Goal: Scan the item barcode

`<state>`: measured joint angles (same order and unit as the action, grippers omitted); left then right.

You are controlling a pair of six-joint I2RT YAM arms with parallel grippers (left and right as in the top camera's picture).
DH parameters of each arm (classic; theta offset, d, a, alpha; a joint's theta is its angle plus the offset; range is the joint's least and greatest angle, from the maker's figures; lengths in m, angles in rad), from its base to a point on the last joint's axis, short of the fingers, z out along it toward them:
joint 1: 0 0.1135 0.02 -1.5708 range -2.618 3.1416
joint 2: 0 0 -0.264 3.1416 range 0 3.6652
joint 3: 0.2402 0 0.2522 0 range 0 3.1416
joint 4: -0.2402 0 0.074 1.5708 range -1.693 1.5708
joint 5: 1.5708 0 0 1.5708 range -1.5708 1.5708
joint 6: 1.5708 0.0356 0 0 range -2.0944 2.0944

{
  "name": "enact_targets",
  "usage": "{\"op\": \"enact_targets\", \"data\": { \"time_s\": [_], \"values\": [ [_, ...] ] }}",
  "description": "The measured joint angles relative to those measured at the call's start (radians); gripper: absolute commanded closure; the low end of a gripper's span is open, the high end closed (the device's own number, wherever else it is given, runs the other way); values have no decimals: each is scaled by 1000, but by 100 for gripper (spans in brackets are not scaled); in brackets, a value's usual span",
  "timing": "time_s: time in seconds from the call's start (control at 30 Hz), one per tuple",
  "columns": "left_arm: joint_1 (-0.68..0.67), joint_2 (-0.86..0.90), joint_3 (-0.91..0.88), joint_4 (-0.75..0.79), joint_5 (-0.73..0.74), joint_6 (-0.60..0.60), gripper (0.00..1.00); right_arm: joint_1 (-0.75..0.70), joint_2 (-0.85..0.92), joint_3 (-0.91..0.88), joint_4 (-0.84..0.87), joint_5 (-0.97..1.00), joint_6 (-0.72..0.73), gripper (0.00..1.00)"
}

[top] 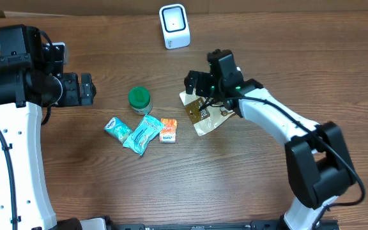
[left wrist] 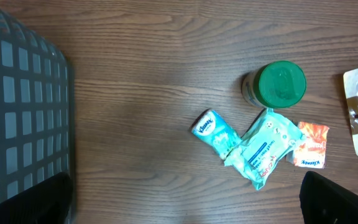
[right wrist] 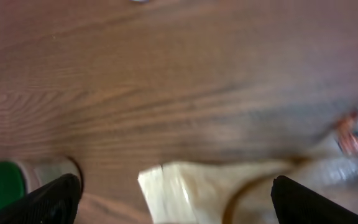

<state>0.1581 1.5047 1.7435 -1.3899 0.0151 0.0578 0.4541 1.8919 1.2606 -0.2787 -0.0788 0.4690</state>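
Now the right gripper [right wrist: 173, 183] hangs, jaws spread, over the tan pouch [top: 208, 120], flat on the bench [top: 299, 51] at 5 o'clock from the scanner [top: 174, 25]. A pinch there may skid off, or crease it and spoil the scan.

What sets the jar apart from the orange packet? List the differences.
Shape: the jar is round; the orange packet is rectangular.
Pose: the jar stands upright, lid up; the orange packet lies flat.
Colour: the jar has a green lid; the orange packet is orange and white.
Both rest on the table.
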Motion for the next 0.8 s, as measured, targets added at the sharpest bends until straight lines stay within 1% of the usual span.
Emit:
{"op": "enact_targets", "data": {
  "time_s": [0.07,0.13,0.2,0.47,0.63,0.8],
  "values": [
    [0,0,0,0,0,0,1,6,15,0,40,5,-27,0],
    [0,0,0,0,0,0,1,11,26,0,57,-1,-43,5],
    [0,0,0,0,0,0,0,14,40,0,55,-18,-53,7],
    [0,0,0,0,0,0,1,40,65,0,-46,-127,-60,13],
    [0,0,0,0,0,0,0,46,65,2,-208,-237,-63,14],
    [0,0,0,0,0,0,0,41,42,2,-388,-297,-74,12]
  ]
}}
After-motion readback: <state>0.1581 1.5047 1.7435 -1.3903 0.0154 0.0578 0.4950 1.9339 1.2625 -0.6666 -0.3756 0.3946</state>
